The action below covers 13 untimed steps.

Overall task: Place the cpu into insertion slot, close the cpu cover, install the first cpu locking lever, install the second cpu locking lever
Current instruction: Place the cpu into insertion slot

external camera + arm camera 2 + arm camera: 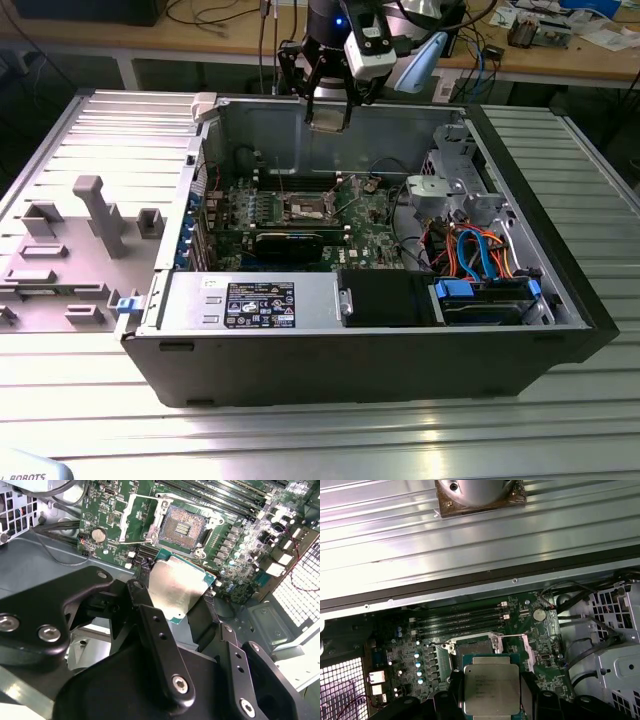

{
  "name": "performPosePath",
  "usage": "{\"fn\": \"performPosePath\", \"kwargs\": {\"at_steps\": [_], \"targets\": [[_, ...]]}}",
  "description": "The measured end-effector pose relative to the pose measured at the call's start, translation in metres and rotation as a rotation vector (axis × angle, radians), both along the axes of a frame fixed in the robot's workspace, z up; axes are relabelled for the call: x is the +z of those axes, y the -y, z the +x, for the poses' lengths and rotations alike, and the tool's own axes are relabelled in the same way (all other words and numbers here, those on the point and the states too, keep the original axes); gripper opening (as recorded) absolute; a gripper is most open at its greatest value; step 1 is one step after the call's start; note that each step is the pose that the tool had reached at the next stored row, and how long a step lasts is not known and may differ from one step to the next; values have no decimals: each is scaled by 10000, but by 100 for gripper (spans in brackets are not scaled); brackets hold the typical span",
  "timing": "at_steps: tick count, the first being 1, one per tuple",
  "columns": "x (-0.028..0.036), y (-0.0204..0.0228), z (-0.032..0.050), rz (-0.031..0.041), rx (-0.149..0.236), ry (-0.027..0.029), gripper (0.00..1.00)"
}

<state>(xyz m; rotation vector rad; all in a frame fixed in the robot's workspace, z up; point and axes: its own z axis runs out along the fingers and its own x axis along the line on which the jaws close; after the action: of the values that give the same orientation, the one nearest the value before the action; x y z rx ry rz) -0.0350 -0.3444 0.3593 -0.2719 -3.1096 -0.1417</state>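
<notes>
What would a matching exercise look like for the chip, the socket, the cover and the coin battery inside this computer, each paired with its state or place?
Things:
1. chip
2. socket
3. cover
4. coin battery

States or places:
A. empty, dark centre showing
B. round and silver, flat on the green board
C. held in the gripper, above the board
D. swung open beside the socket

Pairs: 1-C, 2-A, 3-D, 4-B
</notes>
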Motion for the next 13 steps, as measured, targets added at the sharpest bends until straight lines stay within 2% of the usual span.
{"fn": "performPosePath", "kwargs": {"at_steps": [3,7,10,13], "targets": [[-2,0,0,-1,-179,-1,54],[-10,0,-3,1,-644,-1,54],[-13,0,-73,1,-673,1,54],[-13,0,-78,0,-673,0,54]]}}
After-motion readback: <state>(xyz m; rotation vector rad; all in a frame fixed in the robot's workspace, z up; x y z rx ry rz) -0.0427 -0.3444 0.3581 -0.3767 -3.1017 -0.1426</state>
